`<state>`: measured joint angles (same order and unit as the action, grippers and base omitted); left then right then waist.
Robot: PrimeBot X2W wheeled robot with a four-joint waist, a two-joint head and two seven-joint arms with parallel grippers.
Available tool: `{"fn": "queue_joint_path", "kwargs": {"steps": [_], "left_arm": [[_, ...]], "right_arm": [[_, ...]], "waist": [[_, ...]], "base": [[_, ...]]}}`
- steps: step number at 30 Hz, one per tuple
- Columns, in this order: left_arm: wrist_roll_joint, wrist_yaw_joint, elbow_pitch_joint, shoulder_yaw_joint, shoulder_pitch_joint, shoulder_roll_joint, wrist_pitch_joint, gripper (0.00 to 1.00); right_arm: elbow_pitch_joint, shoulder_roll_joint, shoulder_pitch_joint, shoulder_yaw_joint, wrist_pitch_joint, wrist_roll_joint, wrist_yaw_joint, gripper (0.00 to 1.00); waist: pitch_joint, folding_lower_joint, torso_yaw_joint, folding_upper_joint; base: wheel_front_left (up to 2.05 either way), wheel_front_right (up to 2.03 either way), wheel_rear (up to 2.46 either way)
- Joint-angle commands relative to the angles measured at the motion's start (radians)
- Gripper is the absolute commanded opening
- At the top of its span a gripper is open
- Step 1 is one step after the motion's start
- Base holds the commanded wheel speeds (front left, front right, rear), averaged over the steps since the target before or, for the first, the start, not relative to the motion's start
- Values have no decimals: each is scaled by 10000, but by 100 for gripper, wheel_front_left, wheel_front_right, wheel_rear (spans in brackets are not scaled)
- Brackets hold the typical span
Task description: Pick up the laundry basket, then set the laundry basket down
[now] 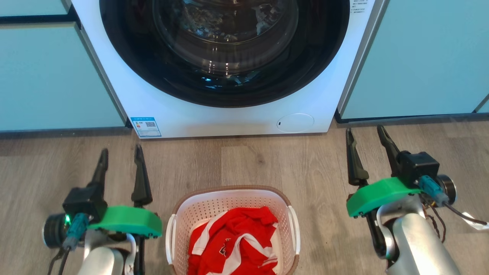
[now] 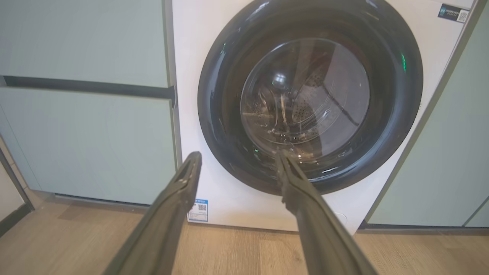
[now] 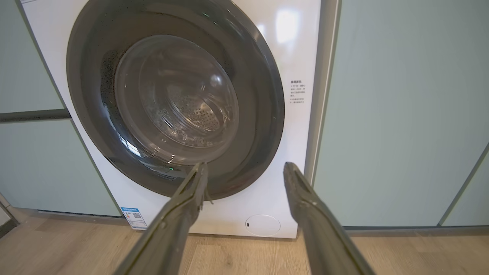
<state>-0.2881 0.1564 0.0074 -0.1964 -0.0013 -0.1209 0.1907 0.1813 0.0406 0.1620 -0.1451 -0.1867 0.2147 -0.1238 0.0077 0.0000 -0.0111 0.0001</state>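
Squarely ahead stands a front-loading washing machine (image 1: 244, 118), its round glass door shut. It is built in between pale blue-green cabinet fronts (image 1: 49, 76), so it bounds the far side of the working space. The wood-look floor (image 1: 244, 160) in front of it is where the work happens.

The laundry basket (image 1: 229, 190) sits on that floor at the bottom middle of the head view, well short of the machine and between the two arms. That placement probably lets each arm take one side. A red-and-white garment (image 1: 229, 244) lies crumpled inside, low enough to leave the brown rim and perforated walls exposed.

The left gripper (image 1: 121, 149) hangs just beside the basket's left side, fingers spread and holding nothing. The right gripper (image 1: 364, 129) is set further out on the right, likewise spread and empty. Both point forward at the machine, as the wrist views show, not down at the basket. I judge that the pick-up has not begun.

The white side handles (image 1: 295, 229) look like the natural holds. Each gripper would have to drop and turn inward to reach one.
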Motion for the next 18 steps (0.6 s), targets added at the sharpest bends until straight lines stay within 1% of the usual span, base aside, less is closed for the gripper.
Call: {"fn": "queue_joint_path", "kwargs": {"steps": [1,5,6,8,10,12,14,15,18], "left_arm": [[500,227,-733,273,-665,-165,166,100],[991,445,-1296,221,-770,-245,254,100],[1304,658,-1632,174,-815,-280,312,100],[1665,889,-1985,54,-835,-336,401,100],[1790,914,-2031,-61,-779,-349,459,100],[1713,715,-1935,-158,-664,-303,518,100],[1420,417,-1655,-68,-484,-104,577,100],[1241,212,-1514,37,-408,11,605,100],[1135,-599,-1089,274,-207,192,693,100]], "right_arm": [[-628,80,546,-310,-206,-464,-59,100],[-1066,83,585,-394,-294,-859,-61,100],[-1327,85,594,-443,-353,-1106,-62,100],[-1586,87,580,-500,-441,-1442,-63,100],[-1580,89,516,-507,-500,-1603,-65,100],[-1440,91,445,-479,-558,-1577,-66,100],[-1253,93,377,-458,-617,-1552,-67,100],[-1152,93,346,-446,-645,-1559,-67,100],[-873,96,246,-369,-734,-1572,-69,100]], "waist": [[18,0,7,-1],[42,0,6,-1],[55,0,3,-1],[61,0,-6,-1],[51,0,-18,-1],[41,0,-35,-1],[26,0,-48,-1],[16,0,-55,-1],[-17,0,-83,-1]], "base": [[0,0,0],[0,0,0],[0,0,0],[0,0,0],[0,0,0],[0,0,0],[0,0,0],[0,0,0],[0,0,0]]}}
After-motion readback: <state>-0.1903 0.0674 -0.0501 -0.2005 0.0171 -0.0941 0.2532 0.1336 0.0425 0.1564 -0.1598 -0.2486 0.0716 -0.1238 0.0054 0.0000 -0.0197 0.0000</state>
